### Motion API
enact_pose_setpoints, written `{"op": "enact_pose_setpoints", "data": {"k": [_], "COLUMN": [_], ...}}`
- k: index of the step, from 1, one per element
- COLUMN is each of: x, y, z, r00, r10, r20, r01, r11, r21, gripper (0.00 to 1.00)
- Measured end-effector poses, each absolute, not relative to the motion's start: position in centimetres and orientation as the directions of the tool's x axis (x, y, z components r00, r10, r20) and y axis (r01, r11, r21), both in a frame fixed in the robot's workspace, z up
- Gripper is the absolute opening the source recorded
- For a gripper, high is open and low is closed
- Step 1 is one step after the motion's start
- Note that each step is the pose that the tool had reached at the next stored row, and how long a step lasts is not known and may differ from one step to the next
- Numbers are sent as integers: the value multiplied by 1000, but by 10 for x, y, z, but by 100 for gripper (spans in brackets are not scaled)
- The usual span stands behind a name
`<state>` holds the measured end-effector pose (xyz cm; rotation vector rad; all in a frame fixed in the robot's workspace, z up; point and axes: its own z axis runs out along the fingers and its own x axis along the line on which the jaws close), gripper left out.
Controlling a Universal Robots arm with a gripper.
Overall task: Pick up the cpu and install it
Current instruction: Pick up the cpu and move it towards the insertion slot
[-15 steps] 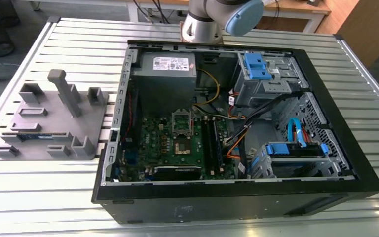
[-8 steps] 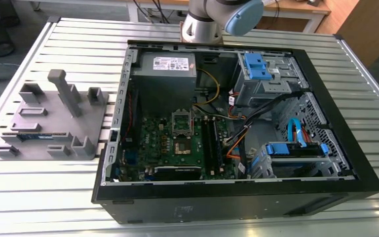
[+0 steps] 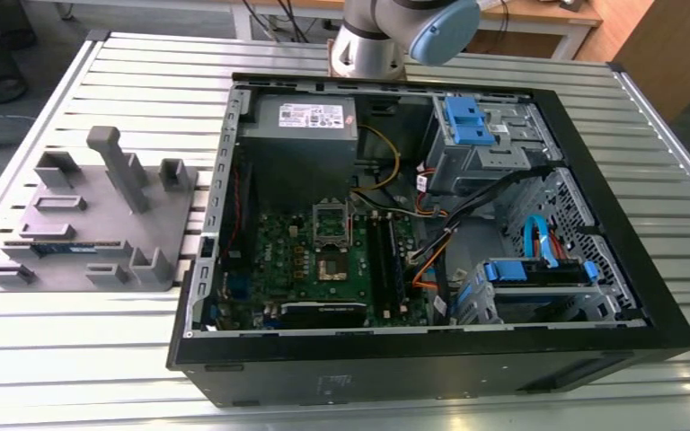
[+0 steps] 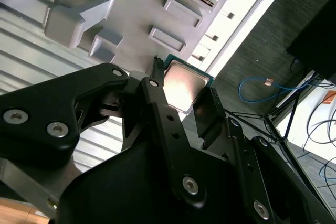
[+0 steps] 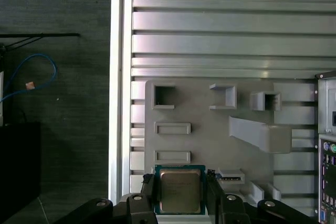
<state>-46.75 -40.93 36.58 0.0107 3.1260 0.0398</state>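
**Status:** pick-up done, installation outstanding.

**Grasp:** In both wrist views the cpu (image 5: pixel 180 191) sits between the jaws. They are clenched on two opposite edges of it, with its metal top towards the cameras.

**Position:** The cpu hangs over the near edge of the grey fixture (image 5: pixel 210 145) on the slatted desk (image 5: pixel 220 45). I judge it lifted, not resting.

**Destination:** In the exterior view the open case (image 3: pixel 441 359) lies on the desk, to the exterior view's right of the fixture. Its board (image 3: pixel 285 269) is exposed. The socket (image 3: pixel 330 262) appears unfilled, and its frame looks swung open.

**Left to do:** the whole of the installing. The cpu is well apart from the socket.
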Motion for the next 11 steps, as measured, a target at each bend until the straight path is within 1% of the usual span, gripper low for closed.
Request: {"op": "enact_pose_setpoints", "data": {"k": [11], "x": [-467], "y": [-409], "z": [374], "r00": [-1000], "r10": [7], "r20": [-15], "r01": [7], "r11": [1000], "r21": [26], "gripper": [47]}}
